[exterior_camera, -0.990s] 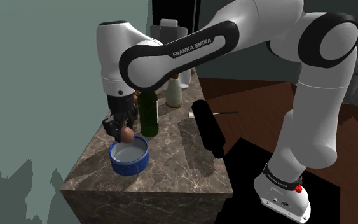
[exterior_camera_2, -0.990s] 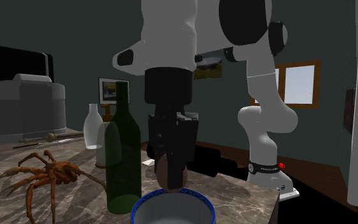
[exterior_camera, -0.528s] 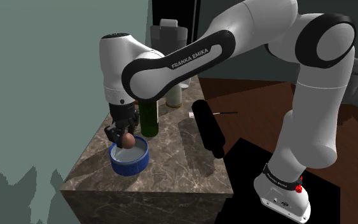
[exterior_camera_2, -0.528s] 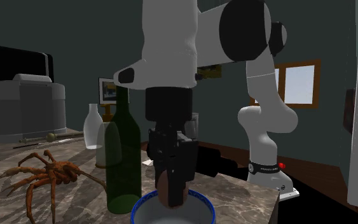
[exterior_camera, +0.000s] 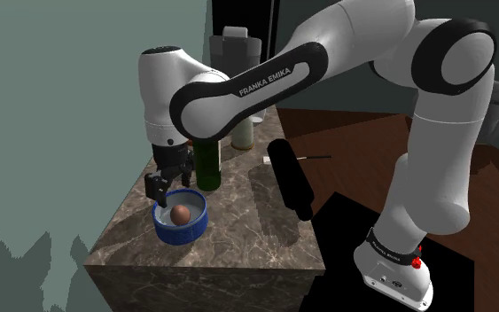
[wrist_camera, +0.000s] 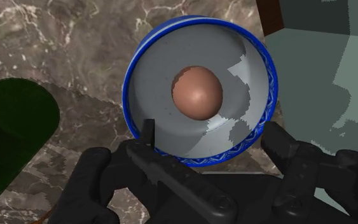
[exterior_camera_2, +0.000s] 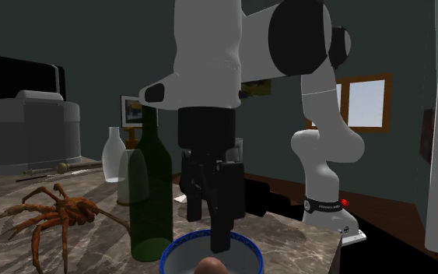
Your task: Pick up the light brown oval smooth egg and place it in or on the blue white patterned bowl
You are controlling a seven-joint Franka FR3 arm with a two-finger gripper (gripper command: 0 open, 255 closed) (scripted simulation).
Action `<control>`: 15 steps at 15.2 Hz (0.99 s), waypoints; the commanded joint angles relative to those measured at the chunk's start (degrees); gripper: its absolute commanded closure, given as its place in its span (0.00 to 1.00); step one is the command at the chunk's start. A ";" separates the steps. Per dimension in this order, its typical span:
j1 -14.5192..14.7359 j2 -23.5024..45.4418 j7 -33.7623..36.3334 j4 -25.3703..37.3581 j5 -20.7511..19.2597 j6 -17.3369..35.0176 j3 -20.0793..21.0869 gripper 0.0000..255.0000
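The brown egg (exterior_camera: 181,214) (exterior_camera_2: 209,266) (wrist_camera: 197,91) lies free in the middle of the blue-rimmed bowl (exterior_camera: 183,233) (exterior_camera_2: 250,249) (wrist_camera: 128,81), whose inside is pale grey. The bowl stands near the marble counter's front corner. My black gripper (exterior_camera: 170,183) (exterior_camera_2: 209,222) (wrist_camera: 212,137) hangs open just above the bowl. Its fingers stand apart and touch nothing, with the egg below them.
A dark green bottle (exterior_camera: 206,161) (exterior_camera_2: 152,194) (wrist_camera: 12,124) stands right beside the bowl, close to the gripper. A brown spider figure (exterior_camera_2: 57,210), a clear bottle (exterior_camera_2: 113,156) and a grey appliance (exterior_camera_2: 34,132) sit farther along the counter. A black cylinder (exterior_camera: 290,177) lies towards the stand.
The gripper came down over the bowl with the egg, then opened. The egg dropped from between the fingers and now rests in the bowl.
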 commanded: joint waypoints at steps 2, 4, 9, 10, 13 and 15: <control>0.00 0.00 0.00 0.00 0.00 0.00 0.00 0.00; -0.10 -0.69 -0.20 1.07 0.31 -1.72 0.06 0.00; -0.29 -2.25 -0.66 4.52 1.00 -6.61 0.17 0.00; -0.29 -2.24 -0.66 4.53 1.00 -6.62 0.17 0.00; -0.29 -2.24 -0.66 4.53 1.00 -6.62 0.17 0.00; -0.29 -2.24 -0.66 4.53 1.00 -6.62 0.17 0.00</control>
